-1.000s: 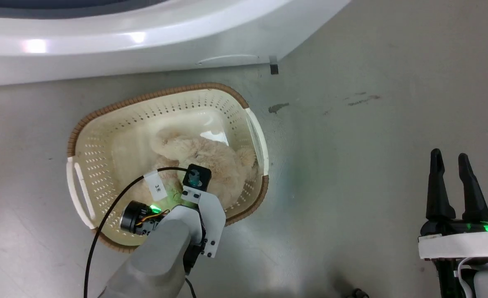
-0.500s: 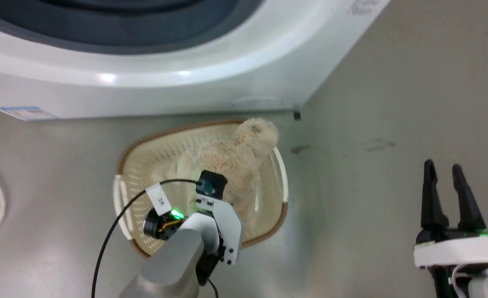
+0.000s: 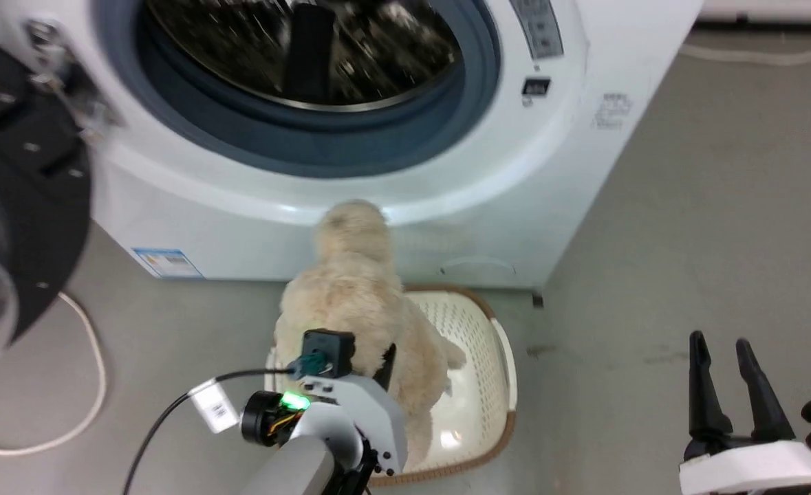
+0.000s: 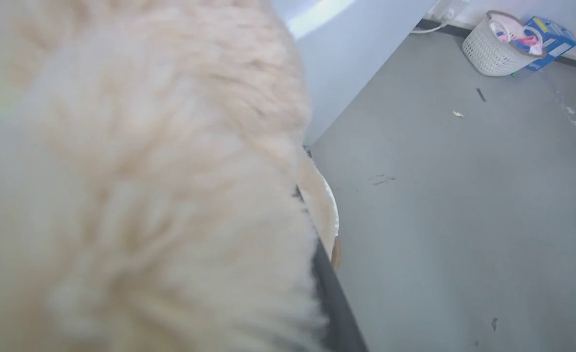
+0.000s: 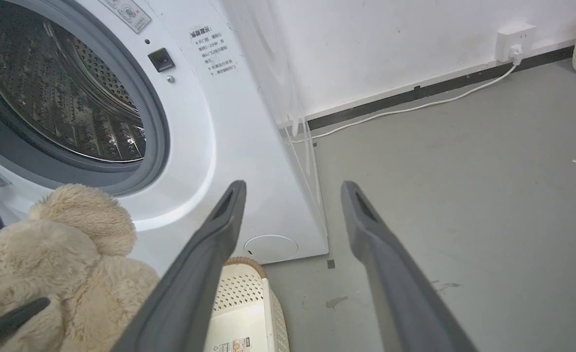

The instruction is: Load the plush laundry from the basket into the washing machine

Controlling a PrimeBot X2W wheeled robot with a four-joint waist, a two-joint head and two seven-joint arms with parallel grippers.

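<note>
The grey floor runs up to a white wall, and the washing machine stands on it with its door swung wide to my left and the steel drum open. The plush laundry hangs above the basket, which sits on the floor just in front of the machine's lower panel. The bundle's top lobe reaches about the bottom lip of the porthole. My left end effector is clenched on the plush, 1 dark finger pressed into the fur and the other buried. My right end effector hangs released and empty off to the side, its 2 fingers spread. I judge this to be the carry step: the plush is lifted out but not yet loaded. Next I'd need to raise the bundle over the grey gasket and push it deep into the drum before letting go, since trailing lobes may catch on the lip.
</note>
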